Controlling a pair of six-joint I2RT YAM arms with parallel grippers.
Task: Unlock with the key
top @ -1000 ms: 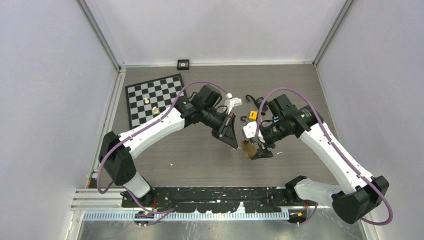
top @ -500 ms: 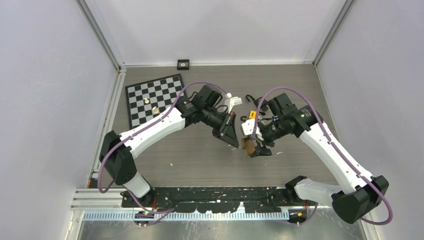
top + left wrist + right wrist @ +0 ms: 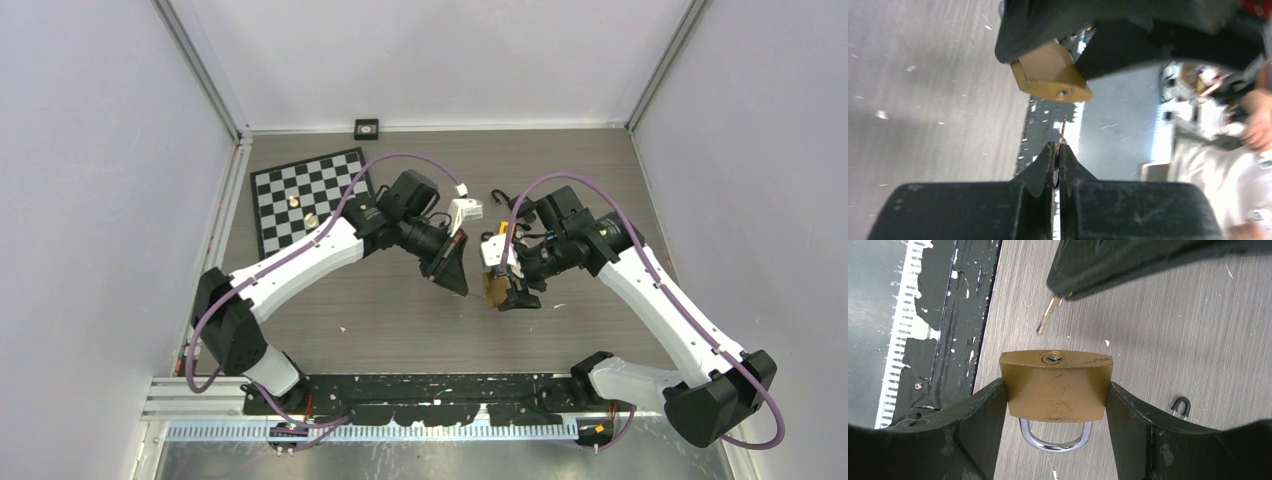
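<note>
The brass padlock hangs above the table, gripped by its two sides in my right gripper. Its chrome shackle points back toward the wrist and its keyhole faces outward. My left gripper is shut on the key, whose thin blade sticks out from the fingertips. In the right wrist view the key is tilted, its tip just up and left of the keyhole and not touching it. From above, the two grippers face each other at mid-table, with the padlock between them.
A checkered board with two small pieces lies at the back left. Black hooks and a small orange item lie behind the grippers, and another hook is on the table by the right finger. A black rail runs along the near edge.
Both grippers have stayed almost in place. The left wrist has turned a little with the key. The padlock has stayed in the right gripper, close to the key tip.
</note>
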